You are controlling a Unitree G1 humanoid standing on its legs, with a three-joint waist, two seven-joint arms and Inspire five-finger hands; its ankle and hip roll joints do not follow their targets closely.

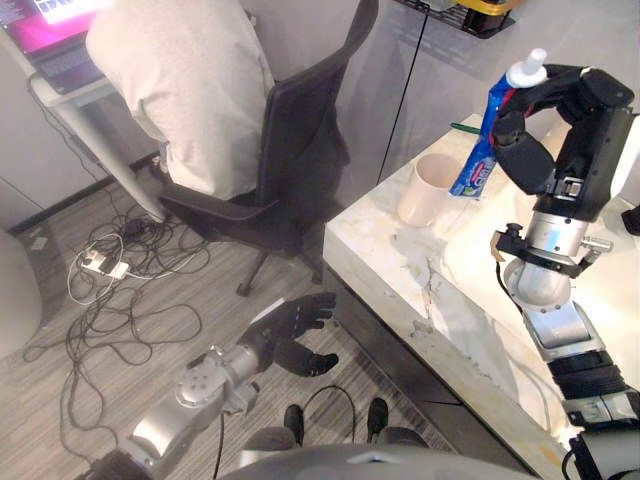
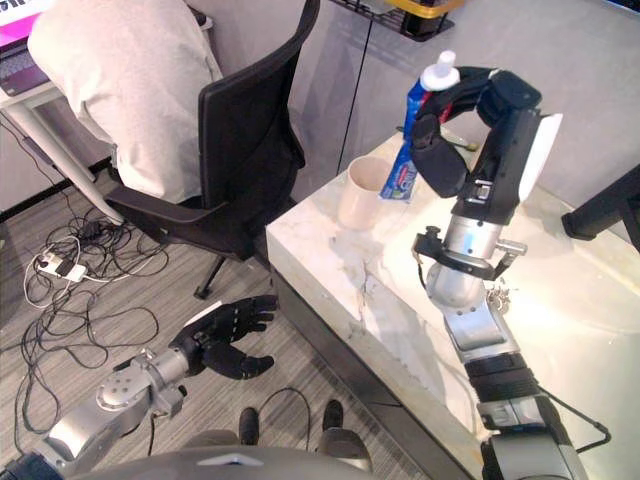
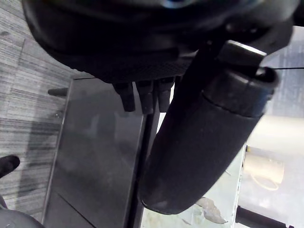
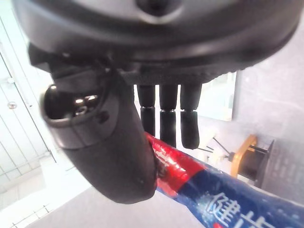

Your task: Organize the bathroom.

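Left eye view: right hand [image 1: 545, 125] raised over the far part of the marble worktop [image 1: 400, 270], pinching a blue toothpaste tube [image 1: 478, 152], white cap up, tail hanging just right of and above the cream cup [image 1: 428, 189]. Left hand [image 1: 290, 333] low over the floor [image 1: 60, 390], near left, fingers relaxed and holding nothing.
Right eye view: tube's lower end close to the cup's rim, seemingly not yet inside. Person in a black chair [image 2: 240, 150] far left, well apart.
Left wrist view: cup seen beyond the thumb, hand idle.
Right wrist view: thumb [image 4: 102, 142] and fingers [image 4: 168, 114] clamped on the tube.
Step, judged: stand tube in cup.
Advice: shift left until tail sits over the opening, lower slowly, release only once inside; beware tipping the light cup.
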